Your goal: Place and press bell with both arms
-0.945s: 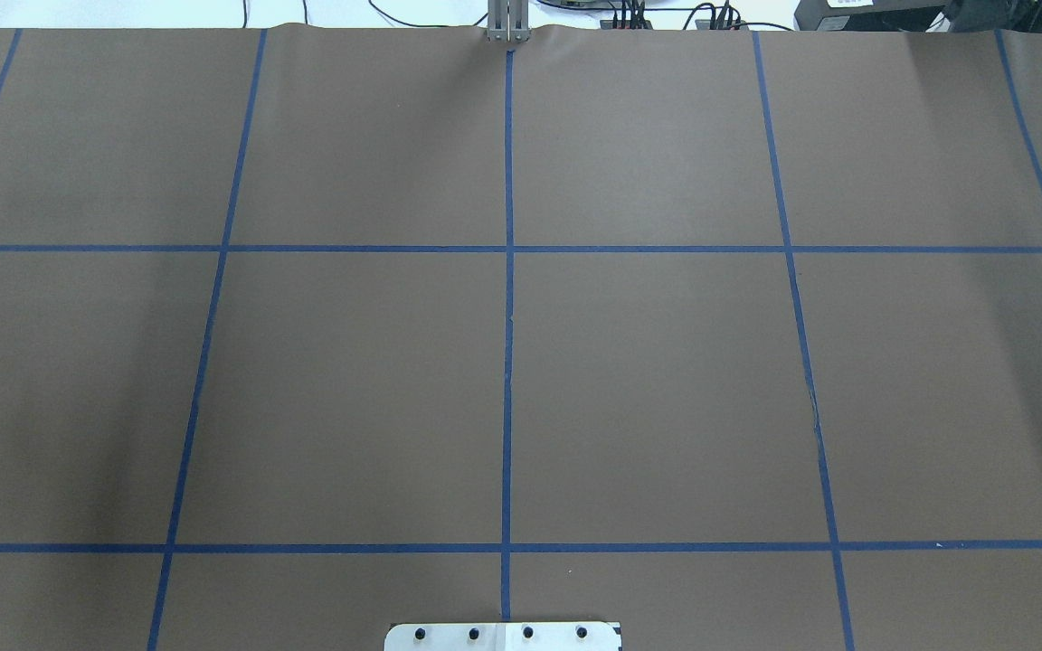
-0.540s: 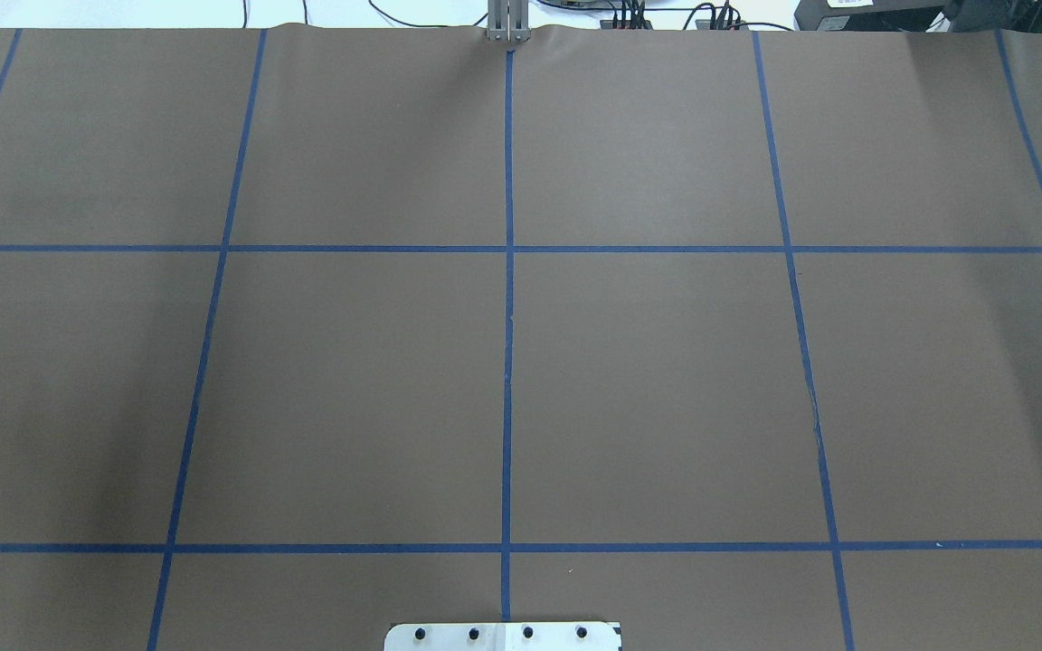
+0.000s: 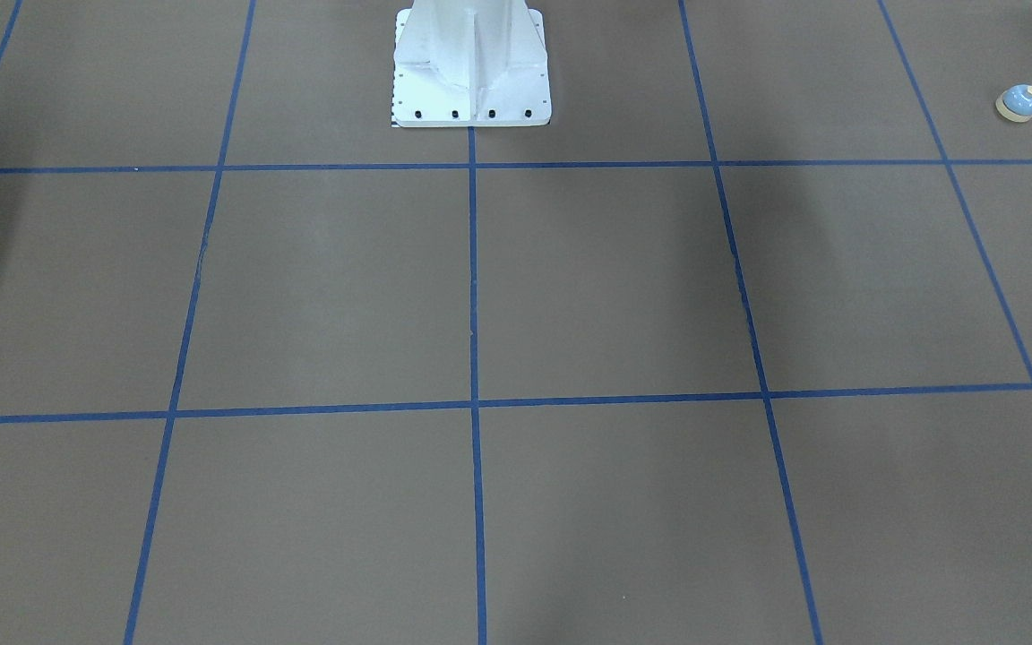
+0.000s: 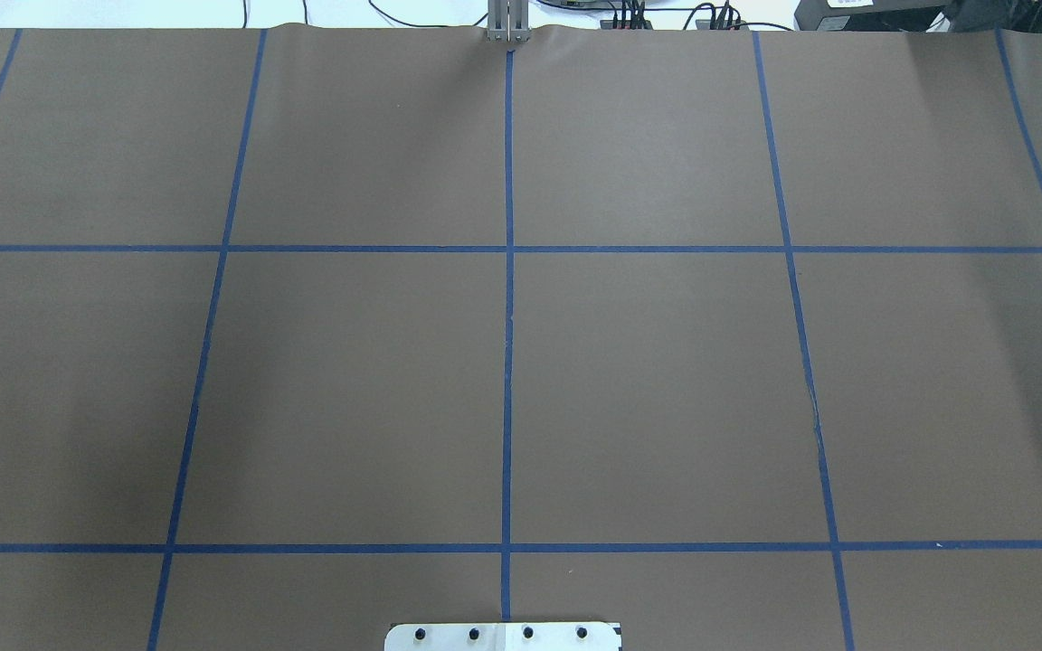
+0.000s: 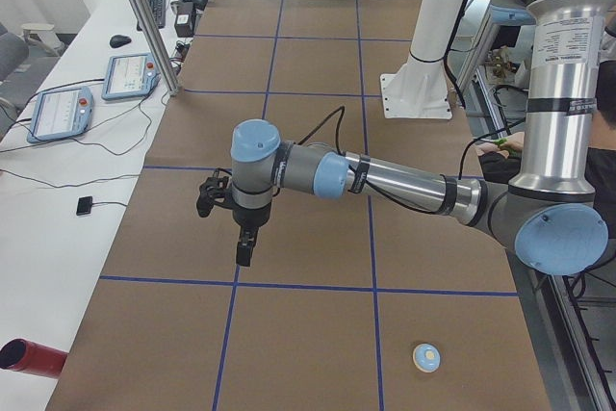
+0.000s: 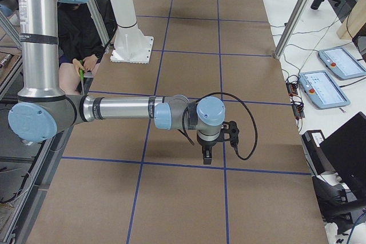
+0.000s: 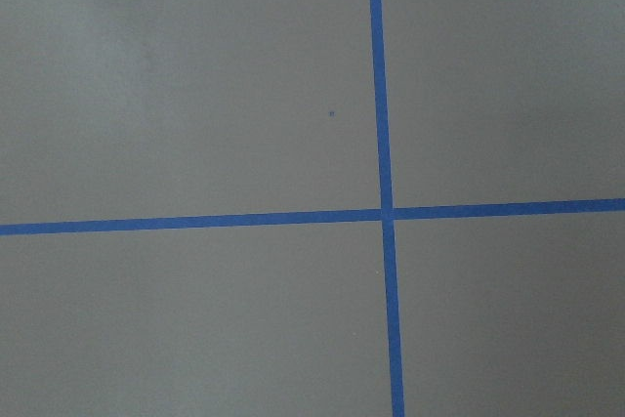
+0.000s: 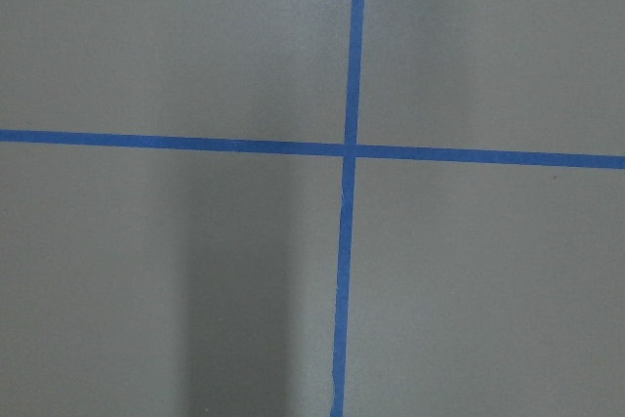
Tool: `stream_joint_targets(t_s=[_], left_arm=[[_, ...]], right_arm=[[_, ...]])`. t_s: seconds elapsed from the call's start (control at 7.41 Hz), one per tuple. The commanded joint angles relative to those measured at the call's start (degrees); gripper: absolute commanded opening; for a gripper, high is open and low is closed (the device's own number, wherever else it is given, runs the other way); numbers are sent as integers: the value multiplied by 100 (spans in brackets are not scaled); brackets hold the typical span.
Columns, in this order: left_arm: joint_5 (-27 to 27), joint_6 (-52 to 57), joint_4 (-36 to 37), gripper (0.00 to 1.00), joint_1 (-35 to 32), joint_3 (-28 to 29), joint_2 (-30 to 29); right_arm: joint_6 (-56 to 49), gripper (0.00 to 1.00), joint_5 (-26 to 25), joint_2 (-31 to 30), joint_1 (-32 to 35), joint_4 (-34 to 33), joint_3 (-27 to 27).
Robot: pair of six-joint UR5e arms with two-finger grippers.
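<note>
One tabletop (image 4: 666, 380), covered in brown paper and marked off by a grid of blue tape lines (image 4: 508, 316), fills the overhead and front-facing views. Each wrist view shows only this surface and one crossing of two tape lines.

One white flanged pedestal (image 3: 471, 63) stands at the robot's edge. The front-facing view cuts off its column, and the overhead view shows only the edge of its bolted base plate.

There are two silver-grey jointed arms with light-blue joint caps. The left arm (image 5: 404, 180) shows only in the exterior left view and the right arm (image 6: 120, 108) only in the exterior right view. Each reaches out level over the tabletop with its wrist turned down.

There are two black two-finger grippers. The left gripper (image 5: 243, 249) and the right gripper (image 6: 206, 156) both point down at the tabletop. They show only in the side views, so it cannot be told whether either is released or clenched. Nothing can be seen held in them.

Two grey touch-screen pendants (image 5: 60, 113) lie on the white bench beside the tabletop. One red cylinder (image 5: 24, 356) is cut off at the frame edge.

One small light-blue dome-shaped bell with a cream button and cream rim (image 3: 1019, 103) stands upright on the tabletop. It is at the robot's left end, in the grid row nearest the robot, well apart from both grippers. It lies outside the overhead view and appears only as a small speck in the exterior right view.
</note>
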Motion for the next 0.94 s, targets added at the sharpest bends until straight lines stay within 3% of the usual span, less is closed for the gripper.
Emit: stream_joint_targets(t_s=[0.0,0.14,0.68,0.81], left_arm=[[422,-22,749,100,196,-1000,29],[965,-31,769,100,319,-1299,72],[1268,-1512,787,100,1196,-1801,343],[1765,-2117,865,100,1608,-2125,597]], right_arm=[[0,100,16,4,-6,5,10],[0,100,7,-4,-6,5,10],[0,100,-81,101,-137,-30,19],[0,100,-81,110,-155,-39,19]])
